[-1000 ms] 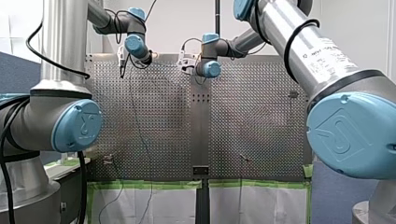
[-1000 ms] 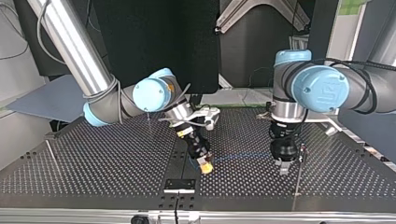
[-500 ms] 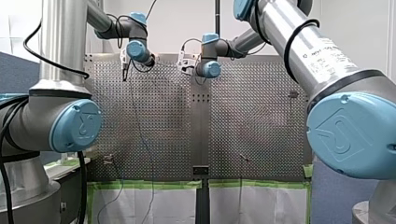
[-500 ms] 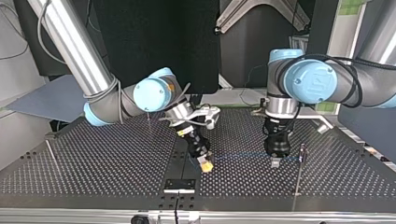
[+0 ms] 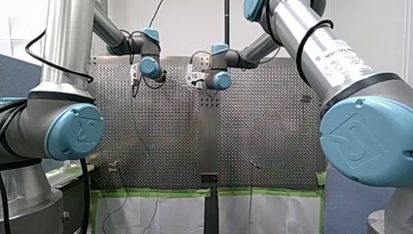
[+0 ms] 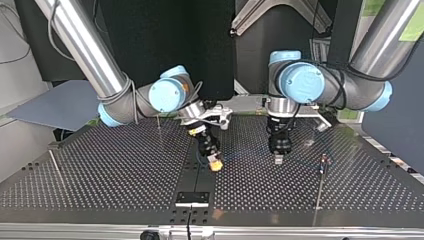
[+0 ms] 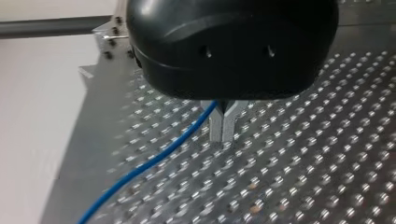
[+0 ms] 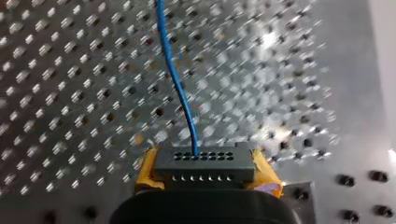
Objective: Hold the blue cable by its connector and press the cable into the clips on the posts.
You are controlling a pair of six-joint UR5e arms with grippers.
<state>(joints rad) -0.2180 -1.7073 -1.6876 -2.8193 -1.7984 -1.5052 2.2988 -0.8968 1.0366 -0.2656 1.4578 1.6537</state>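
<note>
Blue cable [image 8: 180, 88], black connector [image 8: 204, 164] clamped in our yellow-padded right end effector [image 8: 205, 171], our left end effector [image 7: 223, 127] pinched on the cable above perforated table [image 7: 303, 163].

The left gripper [image 6: 278, 159] has moved away from the post [image 6: 320, 187] toward the top view's middle, closing much of its gap to the right gripper [image 6: 215, 165]. The right gripper has carried the connector [image 8: 204, 163] back a little toward the arms, shortening the cable [image 7: 154, 161] span between the two.

wall: white [image 5: 190, 24] | partition: blue-grey, front view's left [image 5: 17, 73] | black panel: top view's backdrop [image 6: 150, 45]
</note>
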